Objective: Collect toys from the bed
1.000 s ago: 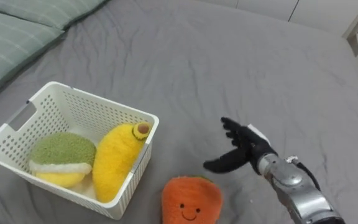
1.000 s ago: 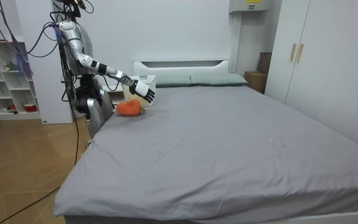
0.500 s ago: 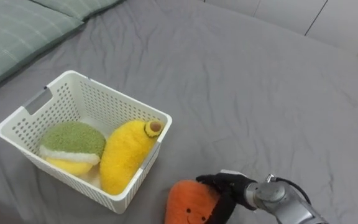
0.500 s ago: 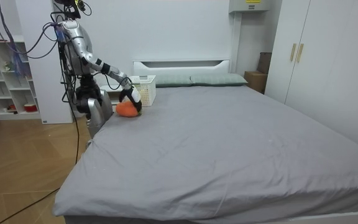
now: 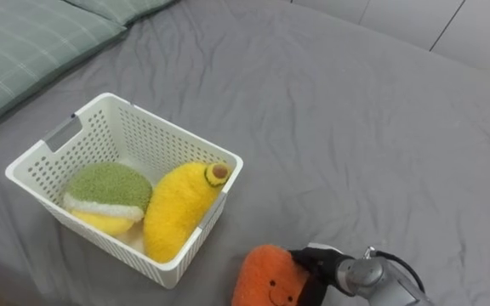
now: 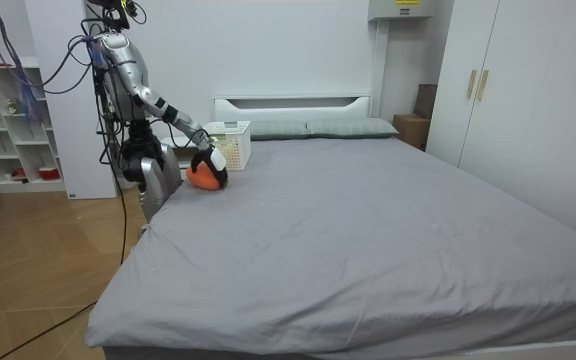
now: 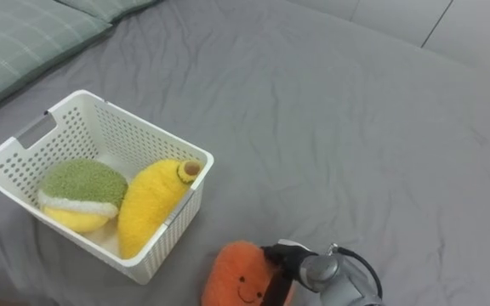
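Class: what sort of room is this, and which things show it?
Most likely a bedroom: a large bed with a grey sheet, pillows at its head, and tall wardrobe doors beside it.

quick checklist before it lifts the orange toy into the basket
1. Right hand on orange toy: ok, fingers against the side away from the basket.
2. Grip firm enough to lift: cannot tell.
3. Toy off the bed: not ok, it lies on the grey sheet.
4. Space in white basket: ok, far part bare behind the green toy and yellow toy.
5. Path to basket: ok, nothing lies between the toy and the near wall.
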